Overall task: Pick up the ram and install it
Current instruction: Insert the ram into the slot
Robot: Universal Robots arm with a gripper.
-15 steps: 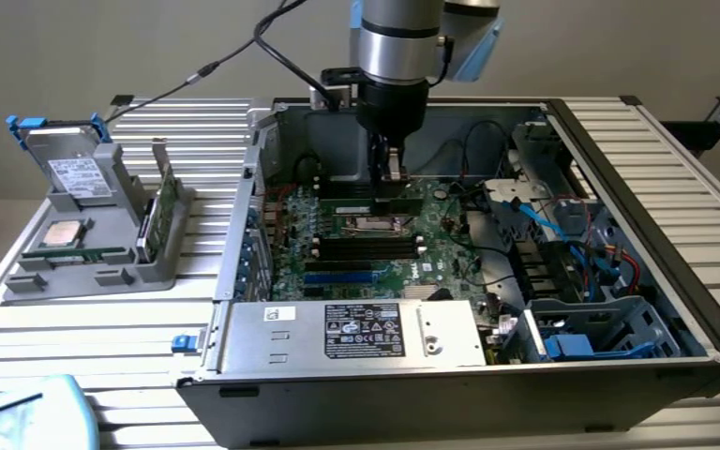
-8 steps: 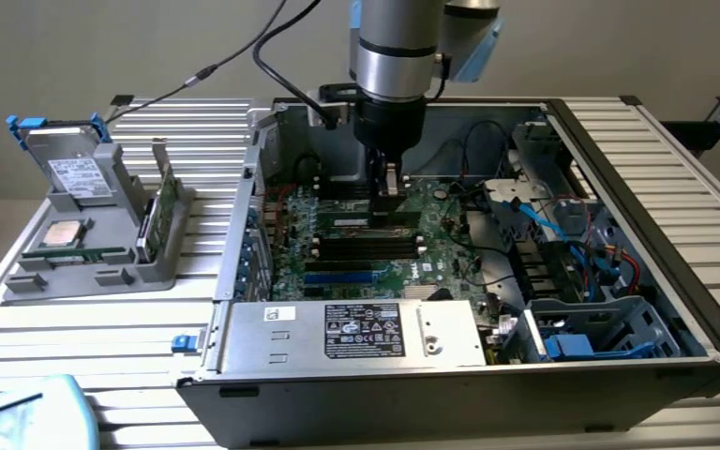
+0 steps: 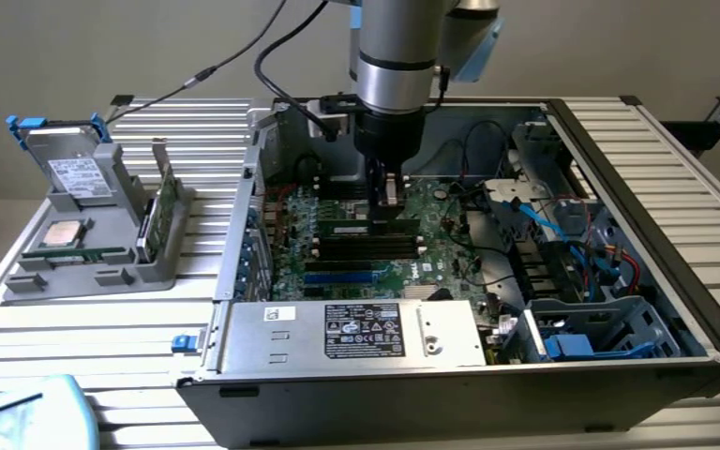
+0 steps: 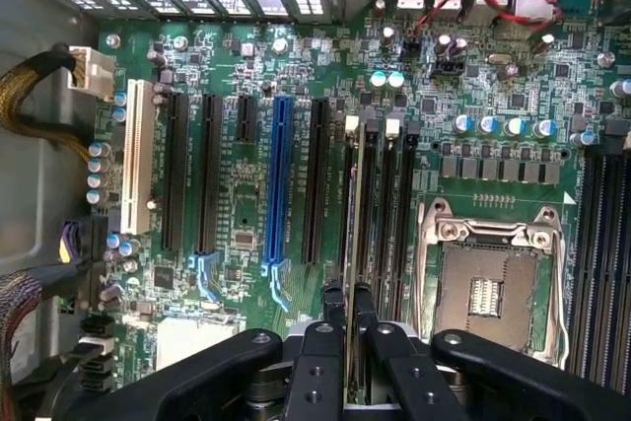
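The claw point(image 4: 348, 295), two matte black jointed fingers with small screw holes, is closed on the ram point(image 4: 352, 209). The ram is a thin green stick seen edge-on, standing upright over the motherboard point(image 4: 242, 199). It lines up with one of the long black memory slots point(image 4: 405, 214) on the motherboard, between white end latches; whether it is seated I cannot tell.

Farther out on the motherboard lie a square processor socket point(image 4: 493, 283) in a shiny metal frame and a row of long black card slots point(image 4: 209, 175). Among them are one blue slot point(image 4: 279, 179) and one white slot point(image 4: 138, 160), with round silvery-topped capacitors point(image 4: 488, 125) dotted about.

The motherboard lies flat in an open, dark metal computer case point(image 3: 460, 403), with a boxy silver power supply point(image 3: 348, 333) at its near edge. The case stands on a ribbed aluminium table point(image 3: 85, 328). Away from the motherboard, on the exterior view's left, a grey plastic tray point(image 3: 97, 272) holds a square silver chip point(image 3: 63, 234).
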